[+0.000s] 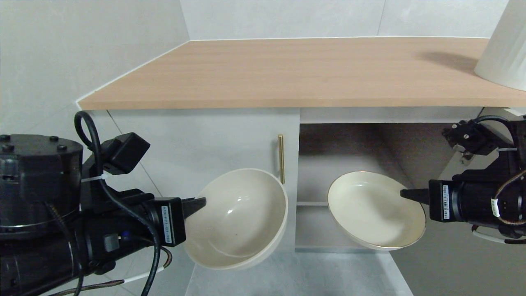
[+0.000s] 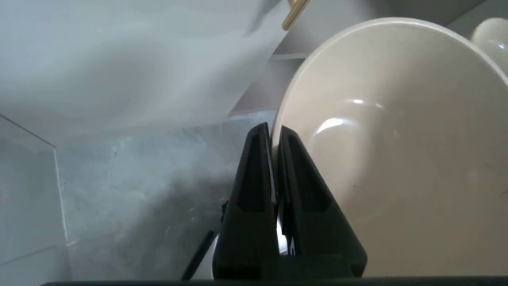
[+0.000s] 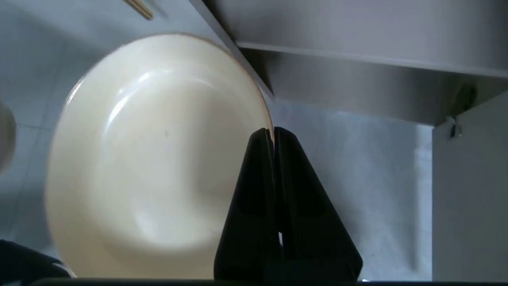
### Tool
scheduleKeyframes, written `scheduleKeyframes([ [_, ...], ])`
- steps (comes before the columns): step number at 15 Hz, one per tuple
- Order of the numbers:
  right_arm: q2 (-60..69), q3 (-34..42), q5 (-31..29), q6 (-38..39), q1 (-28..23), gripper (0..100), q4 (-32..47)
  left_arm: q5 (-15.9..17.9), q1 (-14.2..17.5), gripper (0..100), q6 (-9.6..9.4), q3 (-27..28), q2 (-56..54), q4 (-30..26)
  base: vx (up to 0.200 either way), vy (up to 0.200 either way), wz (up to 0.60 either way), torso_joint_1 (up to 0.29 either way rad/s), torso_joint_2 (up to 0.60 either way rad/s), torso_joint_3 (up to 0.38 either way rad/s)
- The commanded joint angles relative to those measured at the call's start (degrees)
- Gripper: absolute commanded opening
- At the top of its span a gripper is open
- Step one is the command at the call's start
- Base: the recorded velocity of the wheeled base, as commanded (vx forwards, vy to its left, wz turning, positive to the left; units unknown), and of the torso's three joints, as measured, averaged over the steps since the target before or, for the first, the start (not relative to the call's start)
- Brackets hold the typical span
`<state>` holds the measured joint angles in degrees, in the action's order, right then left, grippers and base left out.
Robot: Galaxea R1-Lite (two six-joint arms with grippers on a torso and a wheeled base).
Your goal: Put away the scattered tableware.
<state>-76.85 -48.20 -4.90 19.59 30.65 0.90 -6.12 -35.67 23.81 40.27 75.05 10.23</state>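
Two cream bowls hang in front of a low cabinet. My left gripper (image 1: 201, 202) is shut on the rim of the deeper cream bowl (image 1: 238, 218), which tilts before the closed left door; the pinched rim shows between the fingers (image 2: 255, 171) on that bowl (image 2: 397, 151). My right gripper (image 1: 404, 193) is shut on the rim of the shallower cream bowl (image 1: 374, 209), held before the open right compartment. The wrist view shows this bowl (image 3: 151, 151) gripped at its edge by the gripper (image 3: 274, 139).
A wooden countertop (image 1: 304, 70) runs above the cabinet, with a white ribbed vessel (image 1: 505, 49) at its right end. The left door has a brass handle (image 1: 281, 158). The open compartment has a shelf (image 1: 312, 203) inside. Grey floor lies below.
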Motion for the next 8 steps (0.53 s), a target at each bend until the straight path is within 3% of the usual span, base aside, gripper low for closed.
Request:
scheduleKeyframes([
  [1,-0.58,0.21,-0.02,-0.08,0.03,0,-0.11,-0.03,-0.01,0,0.01,-0.01,0.10,0.06,0.000,0.000,0.00,-0.046,0.16,0.046],
  [8,-7.53,0.30,-0.46,0.01,0.03,0,-3.89,-0.03,-0.01,0,0.01,-0.01,0.54,0.06,0.000,0.000,0.00,-0.007,0.02,0.012],
])
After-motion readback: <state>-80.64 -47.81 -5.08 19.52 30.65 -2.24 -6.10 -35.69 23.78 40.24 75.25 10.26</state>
